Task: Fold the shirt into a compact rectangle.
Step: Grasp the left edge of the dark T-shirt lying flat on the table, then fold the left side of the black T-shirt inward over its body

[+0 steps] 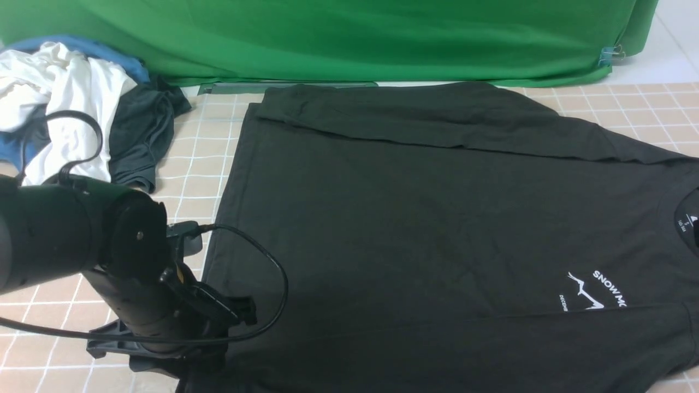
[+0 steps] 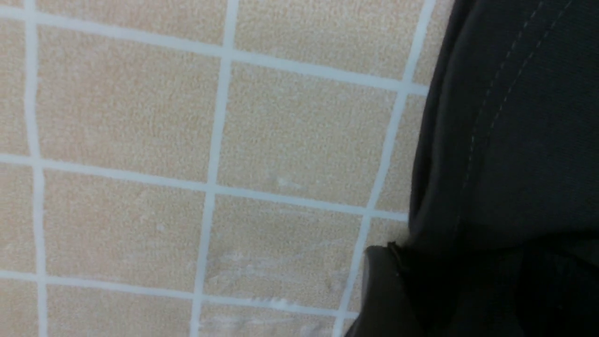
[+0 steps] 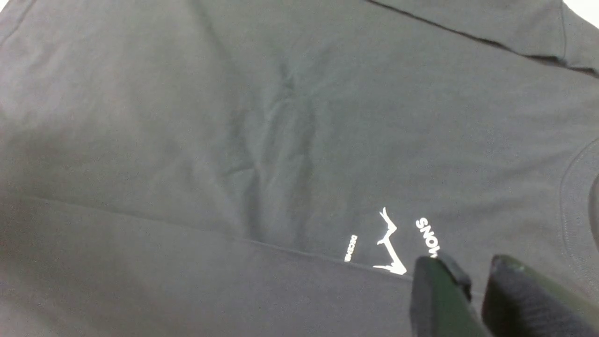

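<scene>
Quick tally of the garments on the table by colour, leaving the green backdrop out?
Black: 1, the shirt
White: 1, the white garment
Blue: 1, the blue garment
Dark grey: 1, the dark grey garment
Total: 4; the bunched pile may hide more.

Black shirt point(image 1: 382, 218), white print point(image 1: 587, 292), beige white-gridded table point(image 1: 191, 180).

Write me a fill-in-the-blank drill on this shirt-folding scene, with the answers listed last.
The white lettering on the large black short-sleeved T-shirt begins with ___. The cloth backdrop behind the beige checked table is ___. The crumpled pile of white, blue and grey clothes lies on the robot's ___ side. Missing: SNOW; green; left.
</scene>
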